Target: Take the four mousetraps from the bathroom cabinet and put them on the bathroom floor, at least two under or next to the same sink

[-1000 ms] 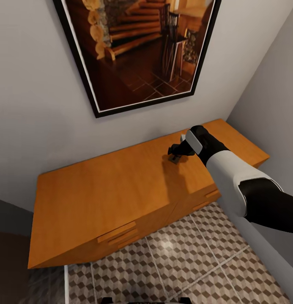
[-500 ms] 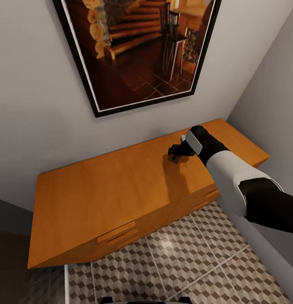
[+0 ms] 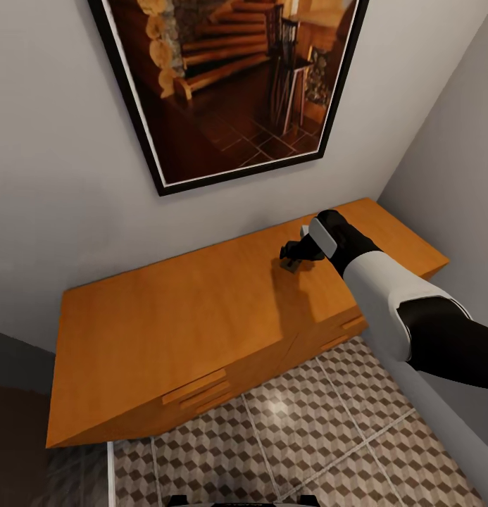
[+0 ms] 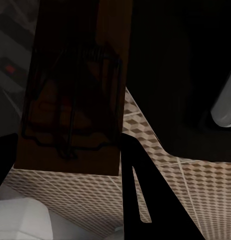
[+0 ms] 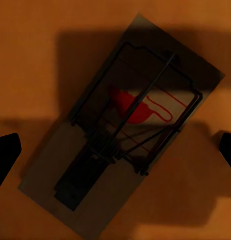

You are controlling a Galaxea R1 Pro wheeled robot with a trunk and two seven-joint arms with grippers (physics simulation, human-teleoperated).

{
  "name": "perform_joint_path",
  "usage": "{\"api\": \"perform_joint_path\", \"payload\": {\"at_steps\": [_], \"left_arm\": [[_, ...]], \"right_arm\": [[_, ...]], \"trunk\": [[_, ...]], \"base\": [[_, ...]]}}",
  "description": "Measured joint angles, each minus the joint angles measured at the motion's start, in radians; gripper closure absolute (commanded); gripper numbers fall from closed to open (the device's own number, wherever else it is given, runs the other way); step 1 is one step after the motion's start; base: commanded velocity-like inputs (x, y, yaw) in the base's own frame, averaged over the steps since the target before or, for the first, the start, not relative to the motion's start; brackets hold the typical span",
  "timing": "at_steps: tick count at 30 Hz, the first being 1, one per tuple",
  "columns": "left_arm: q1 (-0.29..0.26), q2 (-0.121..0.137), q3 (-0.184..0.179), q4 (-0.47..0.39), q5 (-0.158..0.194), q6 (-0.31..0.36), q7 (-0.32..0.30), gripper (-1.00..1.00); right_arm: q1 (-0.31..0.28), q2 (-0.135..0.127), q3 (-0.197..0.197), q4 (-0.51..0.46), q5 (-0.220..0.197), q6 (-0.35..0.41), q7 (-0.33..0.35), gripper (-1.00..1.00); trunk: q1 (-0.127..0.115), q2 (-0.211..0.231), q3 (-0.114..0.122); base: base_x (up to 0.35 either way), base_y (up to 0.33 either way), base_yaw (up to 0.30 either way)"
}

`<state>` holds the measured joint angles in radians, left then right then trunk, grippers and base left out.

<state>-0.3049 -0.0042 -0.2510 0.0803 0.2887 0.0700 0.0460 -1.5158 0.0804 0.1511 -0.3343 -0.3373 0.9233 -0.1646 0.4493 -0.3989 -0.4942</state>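
The orange-brown cabinet (image 3: pixel 180 317) stands against the wall. A tan mousetrap (image 3: pixel 293 266) with dark wire and a red spot lies flat on its top toward the right end. My right gripper (image 3: pixel 294 252) hovers just over it. In the right wrist view this mousetrap (image 5: pixel 130 145) lies between the spread black fingertips (image 5: pixel 6 154) of the right gripper (image 5: pixel 115 150), which is open and not touching it. In the left wrist view my left gripper (image 4: pixel 68 150) is shut on another mousetrap (image 4: pixel 75 85), held above the cube-patterned bathroom floor (image 4: pixel 165 180). The bathroom sink is out of view.
A large framed picture (image 3: pixel 222 77) hangs on the wall above the cabinet. A grey side wall (image 3: pixel 455 169) closes in on the right, close to my right arm. Patterned tile floor (image 3: pixel 300 436) lies in front of the cabinet. Wooden drawer handles (image 3: pixel 198 391) jut from its front.
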Motion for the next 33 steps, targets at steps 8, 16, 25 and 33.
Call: {"api": "perform_joint_path", "payload": {"at_steps": [8,16,25,33], "left_arm": [[0.0,0.0,0.0,0.0,0.0,0.0,0.0,1.0],[0.0,0.0,0.0,0.0,0.0,0.0,0.0,1.0],[0.0,0.0,0.0,0.0,0.0,0.0,0.0,1.0],[0.0,0.0,0.0,0.0,0.0,0.0,0.0,1.0]], "right_arm": [[0.0,0.0,-0.001,0.0,-0.002,0.0,0.0,-1.0],[0.0,-0.001,0.002,0.002,0.014,0.002,-0.001,1.0],[0.0,0.0,-0.004,0.001,0.0,0.001,0.002,1.0],[0.0,0.0,-0.004,0.001,-0.003,0.0,0.002,1.0]], "trunk": [[0.0,0.0,0.0],[0.0,0.0,0.0],[0.0,0.0,0.0],[0.0,0.0,0.0]], "base": [[0.0,0.0,0.0],[0.0,0.0,0.0],[0.0,0.0,0.0],[0.0,0.0,0.0]]}}
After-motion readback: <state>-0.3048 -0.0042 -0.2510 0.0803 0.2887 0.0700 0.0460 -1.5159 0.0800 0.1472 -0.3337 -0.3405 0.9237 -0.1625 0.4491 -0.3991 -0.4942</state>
